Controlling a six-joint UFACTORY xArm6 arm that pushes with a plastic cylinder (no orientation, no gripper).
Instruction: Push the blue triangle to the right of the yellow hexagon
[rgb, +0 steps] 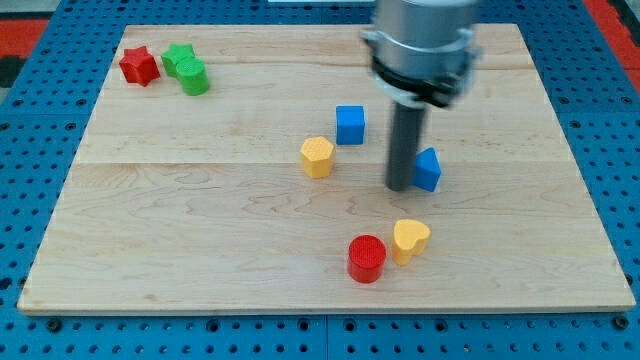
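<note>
Right of the yellow hexagon (317, 157) on the worktop (200, 230), the blue triangle (429, 170) touches my tip (399, 187) on its left side. Correct side for pushing further right, I judge. No jaws exist: only a rod.

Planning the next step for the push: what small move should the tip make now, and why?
Probably none beyond a small nudge. My tip sits against the left side of the blue triangle, which already lies to the view's right of the yellow hexagon. If anything, I would ease it slightly toward the view's top to level it with the hexagon.
</note>
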